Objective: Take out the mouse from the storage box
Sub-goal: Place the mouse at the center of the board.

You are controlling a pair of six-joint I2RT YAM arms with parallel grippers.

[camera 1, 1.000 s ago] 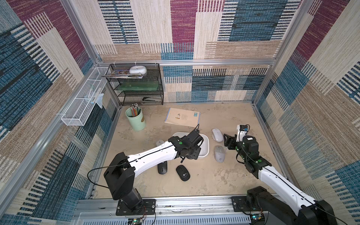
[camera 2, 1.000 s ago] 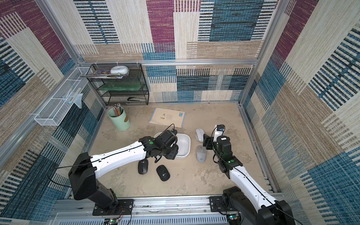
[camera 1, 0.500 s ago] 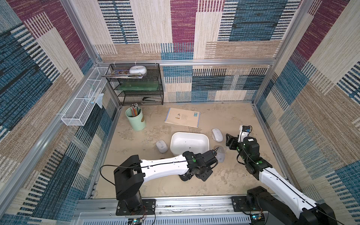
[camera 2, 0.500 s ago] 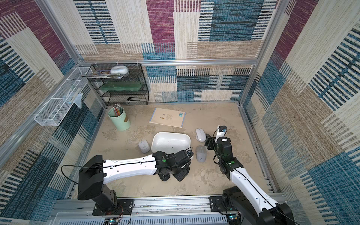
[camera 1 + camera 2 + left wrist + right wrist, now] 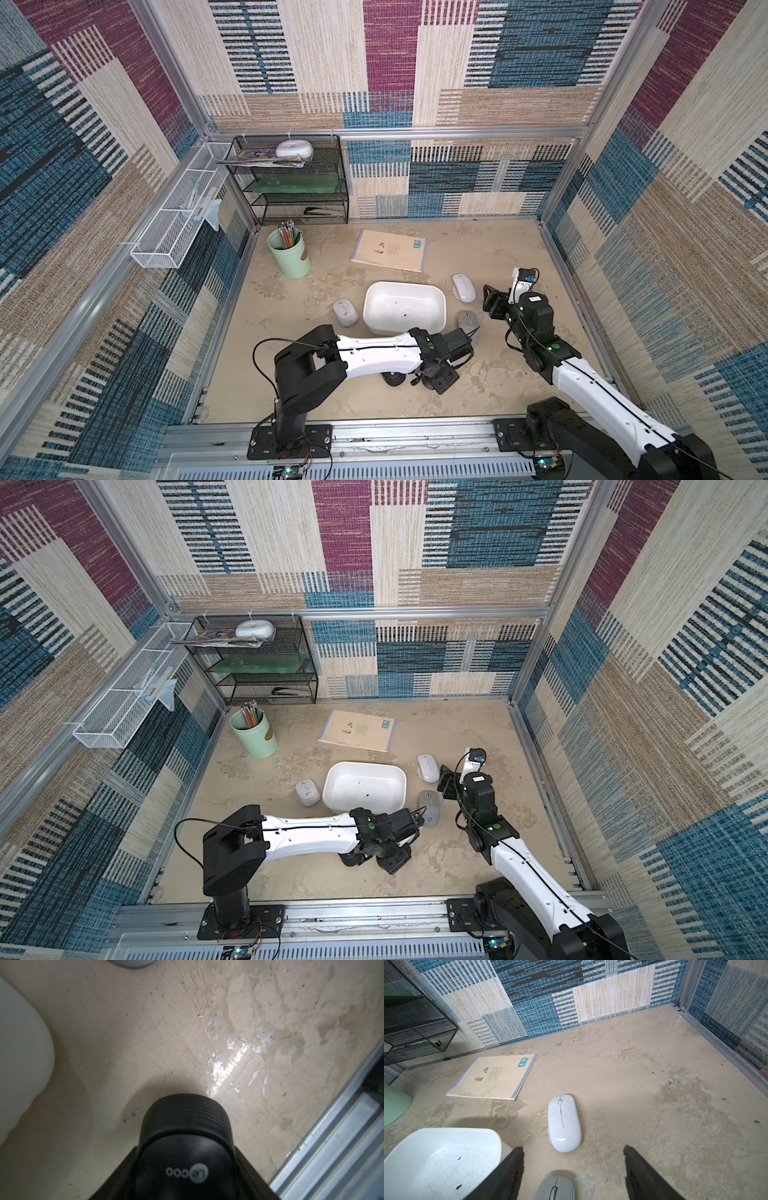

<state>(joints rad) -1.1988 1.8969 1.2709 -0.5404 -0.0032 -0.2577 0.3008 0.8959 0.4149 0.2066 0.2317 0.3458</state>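
Beige floor [image 5: 478,249] — left fingers [image 5: 122,1180] clamp black mouse [image 5: 185,1132]; right fingers [image 5: 508,1174] wide, empty.

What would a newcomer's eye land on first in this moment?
The white storage box sits empty in the middle of the table, with a white mouse lying outside it. The left tool grips a black mouse near the table's front edge. The right tool hangs open over a grey mouse beside the box.
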